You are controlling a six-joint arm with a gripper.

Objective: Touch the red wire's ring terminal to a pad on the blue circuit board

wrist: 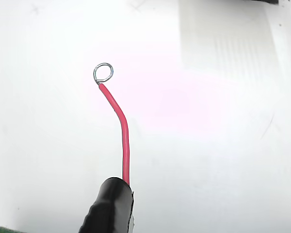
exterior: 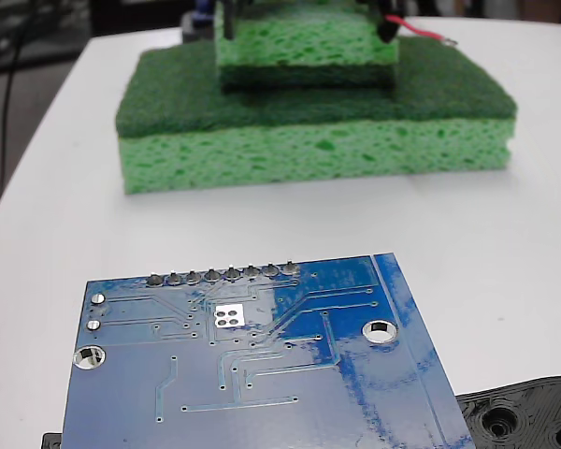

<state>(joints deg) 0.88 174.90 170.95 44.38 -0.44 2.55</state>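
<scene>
A white table (exterior: 505,234) fills the room's foreground, with stacked green sponges (exterior: 309,112) at twelve o'clock and the blue circuit board (exterior: 262,374) at six. The red wire (wrist: 121,131) juts from its black sleeve (wrist: 109,206) at the top of the fixed view, the ring terminal (wrist: 103,73) over bare table, well apart from the pad (exterior: 229,314). The gripper itself is hidden; I cannot tell its grip. I'd descend slowly, ring flat over that silver square.
</scene>
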